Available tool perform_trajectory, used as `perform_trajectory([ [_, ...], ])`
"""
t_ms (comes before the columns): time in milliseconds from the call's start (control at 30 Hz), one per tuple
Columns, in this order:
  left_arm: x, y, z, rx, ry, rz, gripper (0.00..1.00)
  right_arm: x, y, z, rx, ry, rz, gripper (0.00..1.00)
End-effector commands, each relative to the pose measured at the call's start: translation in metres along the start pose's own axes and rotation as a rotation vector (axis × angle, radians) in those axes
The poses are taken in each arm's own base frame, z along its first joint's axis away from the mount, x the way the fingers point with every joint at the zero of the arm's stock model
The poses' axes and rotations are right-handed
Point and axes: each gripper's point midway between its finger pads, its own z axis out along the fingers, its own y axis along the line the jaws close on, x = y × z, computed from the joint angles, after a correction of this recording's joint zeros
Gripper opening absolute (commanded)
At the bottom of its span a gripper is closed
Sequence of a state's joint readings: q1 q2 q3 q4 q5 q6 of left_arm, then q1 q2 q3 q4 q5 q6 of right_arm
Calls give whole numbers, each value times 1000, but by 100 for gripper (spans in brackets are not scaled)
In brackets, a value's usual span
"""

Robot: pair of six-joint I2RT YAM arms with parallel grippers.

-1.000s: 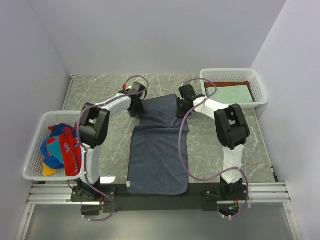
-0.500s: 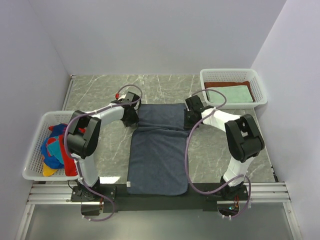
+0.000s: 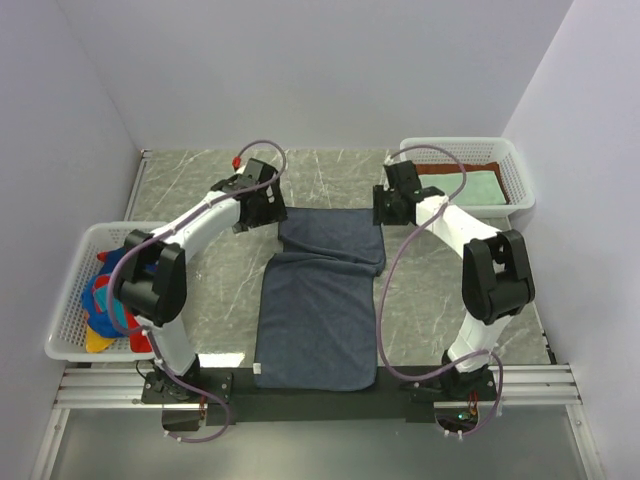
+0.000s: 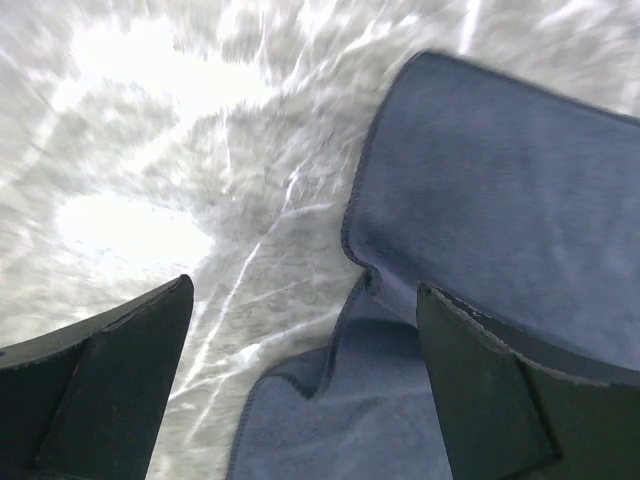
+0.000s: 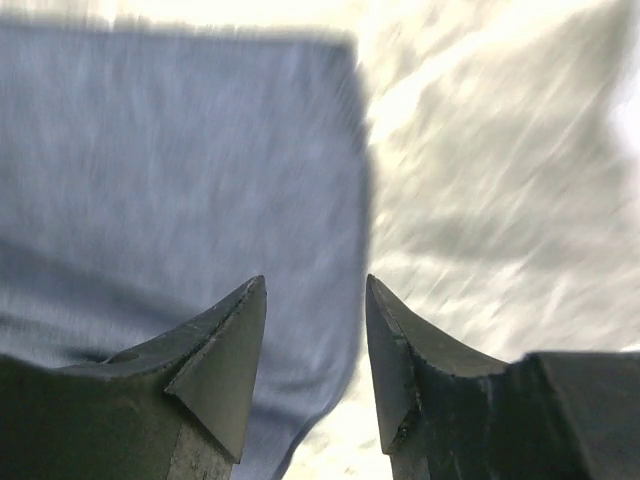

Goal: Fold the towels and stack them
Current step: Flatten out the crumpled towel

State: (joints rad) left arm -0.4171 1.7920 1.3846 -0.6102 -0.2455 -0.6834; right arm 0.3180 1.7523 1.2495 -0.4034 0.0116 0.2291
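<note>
- The blue towel [image 3: 318,320] lies mid-surface [image 3: 200,180], running 12 to 6, with its near end right at the 6 o'clock edge. The far end is doubled toward 6, so there's a two-layer flap [image 3: 330,232] at the 12 end.
- The left fingers [image 3: 268,210] sit at the flap's 10 o'clock corner, spread wide with nothing in them. The right fingers [image 3: 385,210] are at the 2 o'clock corner, roughly half apart, also pinching nothing.
- One arm on each far corner makes sense, since that's how you carry a wide edge over evenly. With neither one gripping, I'd say the first fold is laid and the towel is just resting on its own.
- The bright towels [image 3: 115,295] are bunched in the basket [image 3: 70,345] at 9 o'clock. The other basket [image 3: 520,195] at 2 o'clock holds a flat mint towel [image 3: 465,188], with a brown one [image 3: 455,168] showing at its 12 side. My guess is that's the finished stack.
- The top view gives the whole layout, but the fingers are too small there to judge the gaps.
- The left wrist view shows the wide gap plus the flap's hemmed corner [image 4: 400,150] lying over the lower layer, a bit offset and rumpled.
- The right wrist view is blurry, but you can see the towel's side edge [image 5: 355,200] running under the gap, with bare marble beyond it. Neither wrist view catches the baskets.
</note>
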Motion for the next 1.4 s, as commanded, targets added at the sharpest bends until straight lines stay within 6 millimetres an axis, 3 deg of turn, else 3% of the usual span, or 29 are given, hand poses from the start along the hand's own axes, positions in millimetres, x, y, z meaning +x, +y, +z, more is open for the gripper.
perform_trajectory([
  [0, -31, 5, -31, 35, -91, 90, 100, -31, -8, 7, 5, -44, -69, 52],
  [433, -12, 30, -44, 80, -133, 206, 99, -56, -11, 61, 41, 18, -101, 45],
  [700, -5, 26, -40, 109, -104, 222, 99, -57, -13, 85, 56, 70, -103, 40],
  [1200, 2, 9, -41, 201, -63, 230, 99, -47, -20, 98, 85, 130, -89, 26],
  [1367, 6, 0, -32, 232, -29, 237, 98, -47, -23, 98, 91, 136, -81, 12],
])
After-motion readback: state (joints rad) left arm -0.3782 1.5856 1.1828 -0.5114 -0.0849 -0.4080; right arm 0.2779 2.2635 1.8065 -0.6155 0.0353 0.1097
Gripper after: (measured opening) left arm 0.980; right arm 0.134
